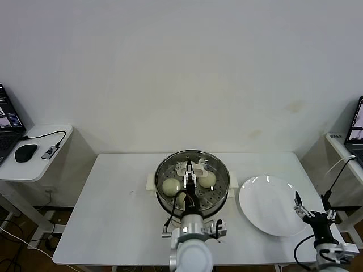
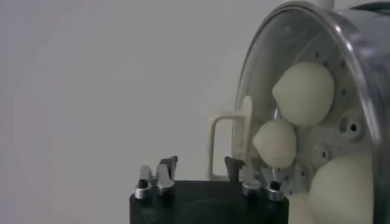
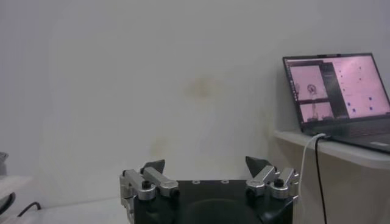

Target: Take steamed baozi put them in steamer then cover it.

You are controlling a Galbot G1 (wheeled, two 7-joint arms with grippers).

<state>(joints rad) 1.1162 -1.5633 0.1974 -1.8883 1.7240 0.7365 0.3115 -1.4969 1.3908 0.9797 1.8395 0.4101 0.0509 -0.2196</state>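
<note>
The left pincer (image 1: pixel 190 177) is seen at the lower centre of the head view, poised over the glass lid (image 1: pixel 193 173), its fingers spread to either side of the cream lid handle (image 2: pixel 230 145) without pressing it. In the left wrist view the handle is shown standing between the parted fingertips, with a clear gap on one side. The lid is already seated on the steamer (image 1: pixel 161 195) at the middle of the bench (image 1: pixel 113 209), and the steamed baozi (image 1: pixel 170 186) are visible through the glass on the perforated tray. The white plate (image 1: pixel 271 205) at the lower right is left bare. The loading and covering are judged complete; only withdrawal of the arm appears to remain. The right pincer (image 1: pixel 311 215) is parked at the lower right corner, its fingers apart and holding nothing.
</note>
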